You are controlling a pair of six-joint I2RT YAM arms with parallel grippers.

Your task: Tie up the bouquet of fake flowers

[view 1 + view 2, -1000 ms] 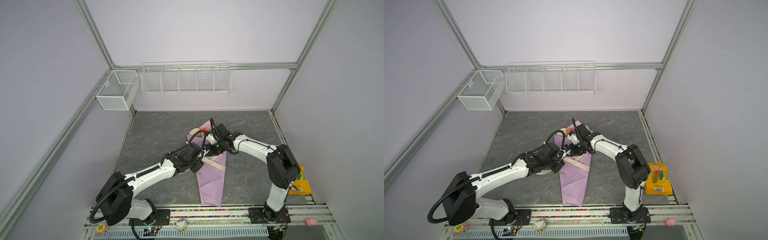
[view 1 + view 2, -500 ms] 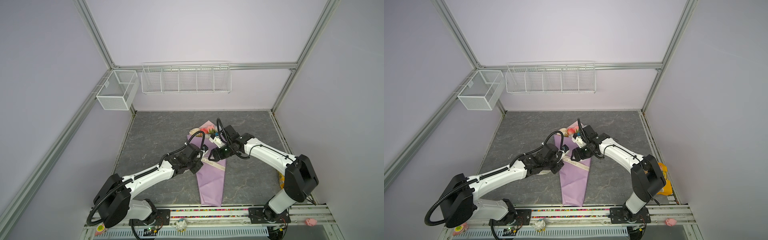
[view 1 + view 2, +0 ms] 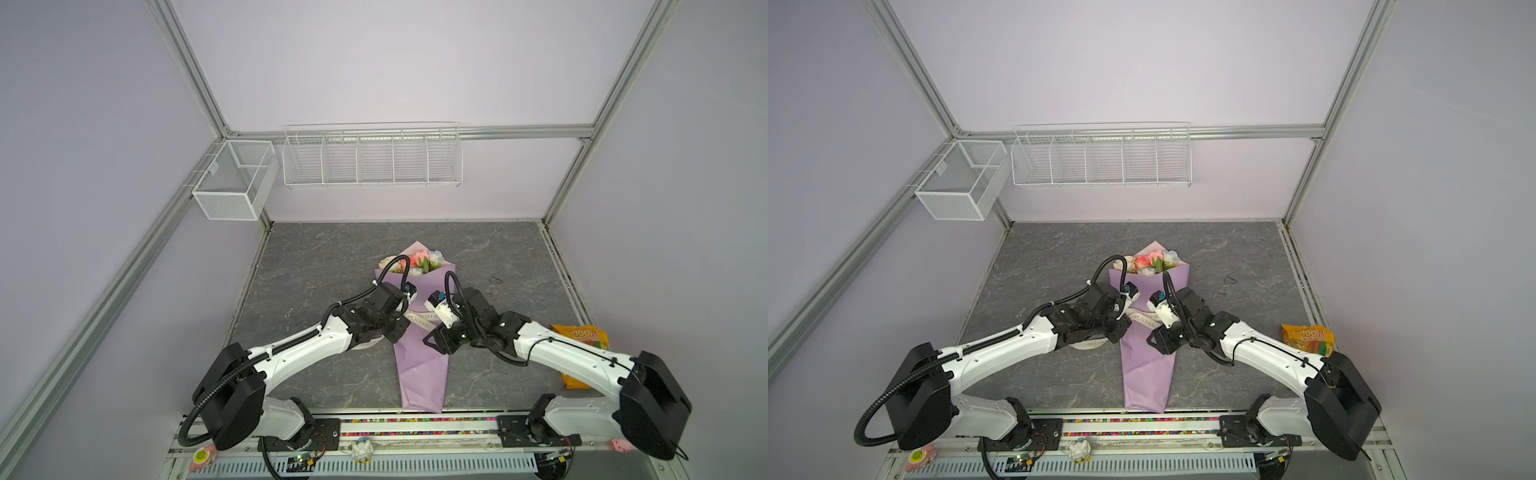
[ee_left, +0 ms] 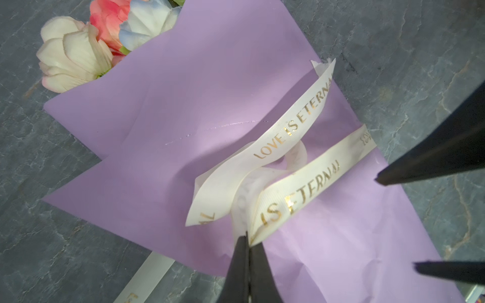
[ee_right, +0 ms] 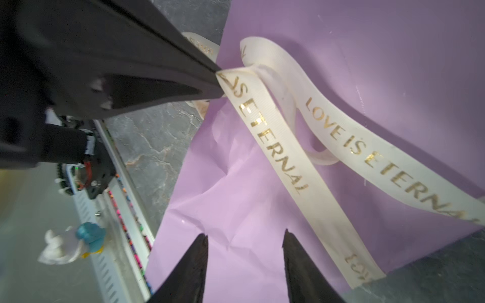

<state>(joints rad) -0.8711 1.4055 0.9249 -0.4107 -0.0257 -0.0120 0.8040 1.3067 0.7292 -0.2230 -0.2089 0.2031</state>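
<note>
The bouquet of fake flowers [image 3: 419, 365] [image 3: 1144, 365] lies on the grey table in lilac paper, its flower heads [image 4: 70, 52] at the far end. A cream ribbon [image 4: 301, 118] [image 5: 283, 157] printed in gold crosses the paper's middle in a loose loop with two free ends. My left gripper [image 4: 248, 237] [image 3: 401, 328] is shut on a fold of this ribbon at the paper's left side. My right gripper [image 5: 245, 234] [image 3: 434, 343] hovers open over the paper's right side. Nothing is between its fingers [image 4: 420, 168].
An orange snack bag [image 3: 579, 336] lies at the table's right edge. A wire shelf [image 3: 372, 156] hangs on the back wall and a mesh basket [image 3: 232, 178] on the left wall. A ribbon tail [image 4: 149, 278] trails on the table under the left arm. Small toys [image 3: 360, 451] sit on the front rail.
The right arm has swung back towards the front and right, its gripper moving down along the paper and away from the ribbon. The left gripper has stayed put on the ribbon.
</note>
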